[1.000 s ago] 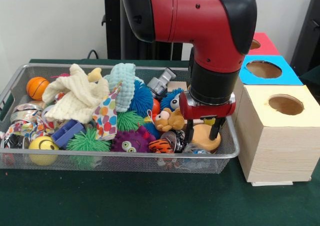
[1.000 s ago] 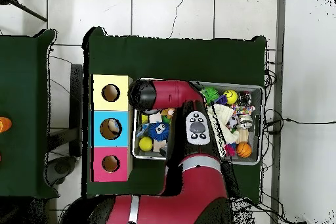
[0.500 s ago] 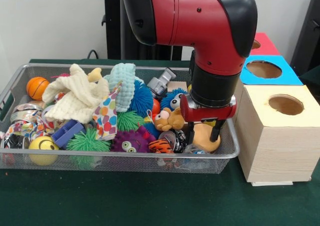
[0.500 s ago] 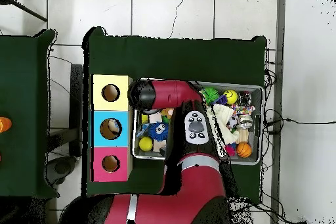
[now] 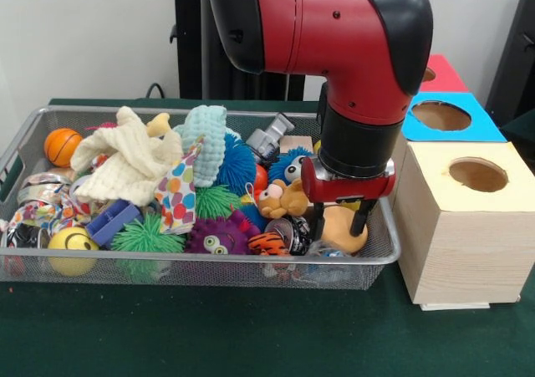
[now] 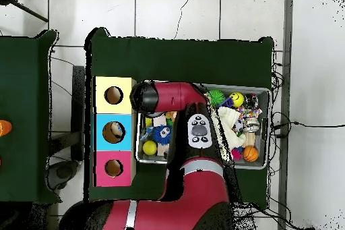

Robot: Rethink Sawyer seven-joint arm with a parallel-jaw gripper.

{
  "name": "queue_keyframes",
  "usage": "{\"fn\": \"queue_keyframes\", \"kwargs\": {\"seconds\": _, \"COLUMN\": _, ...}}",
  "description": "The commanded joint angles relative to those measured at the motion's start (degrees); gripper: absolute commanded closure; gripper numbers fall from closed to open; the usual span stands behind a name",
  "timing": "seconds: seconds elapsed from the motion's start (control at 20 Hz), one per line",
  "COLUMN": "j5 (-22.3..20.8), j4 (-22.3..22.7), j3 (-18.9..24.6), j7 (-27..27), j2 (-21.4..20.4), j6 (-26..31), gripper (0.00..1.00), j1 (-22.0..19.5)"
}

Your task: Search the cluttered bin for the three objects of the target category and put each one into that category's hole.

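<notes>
Room: white wall behind, dark green desk [image 5: 209,335] under everything.
Front view, bin: a wire mesh bin [image 5: 201,270] sits on the desk, crammed with toys.
Front view, my arm: my red and black arm comes down into the bin's end nearest the boxes.
Front view, my pincer: my pincer [image 5: 340,223] stands with its two black fingers [image 5: 361,219] spread either side of a tan rounded toy [image 5: 343,229]; I cannot tell whether they press it, so I cannot say if it is gripped.
Front view, neighbours: a brown plush animal [image 5: 281,200] lies just beside my pincer, a tiger-striped toy [image 5: 269,243] below it, a purple fuzzy toy with eyes [image 5: 219,236] further along.
Front view, far end: an orange ball [image 5: 62,145], a cream knitted cloth [image 5: 125,161] and a yellow smiley ball [image 5: 72,250].
Front view, boxes: a plain wooden box [image 5: 462,226] touches the bin; a blue-topped box [image 5: 450,116] and a red-topped box [image 5: 440,73] follow behind, each with a round hole.
Overhead view, boxes: yellow box [image 6: 114,95], blue box [image 6: 113,132] and pink box [image 6: 113,168] stand in a row beside the bin [image 6: 263,133].
Overhead view, my arm: it covers much of the bin, hiding my pincer.
</notes>
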Motion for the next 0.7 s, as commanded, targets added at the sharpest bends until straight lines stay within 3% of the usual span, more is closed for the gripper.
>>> {"fn": "queue_keyframes", "kwargs": {"seconds": 0.05, "j5": 0.27, "j4": -1.34, "j3": 0.88, "j7": 6.44, "j2": 1.34, "j6": 4.29, "gripper": 0.0, "j1": 0.02}}
{"fn": "queue_keyframes", "kwargs": {"seconds": 0.3, "j5": 0.51, "j4": -4.36, "j3": 0.83, "j7": 5.07, "j2": 1.39, "j6": 8.33, "gripper": 0.0, "j1": -0.15}}
{"fn": "queue_keyframes", "kwargs": {"seconds": 0.5, "j5": 0.51, "j4": -6.34, "j3": 1.12, "j7": 5.49, "j2": 3.42, "j6": 7.64, "gripper": 0.0, "j1": -0.2}}
{"fn": "queue_keyframes", "kwargs": {"seconds": 0.7, "j5": 1.4, "j4": -4.55, "j3": 0.6, "j7": 6.1, "j2": -0.64, "j6": 12.06, "gripper": 0.0, "j1": 0.42}}
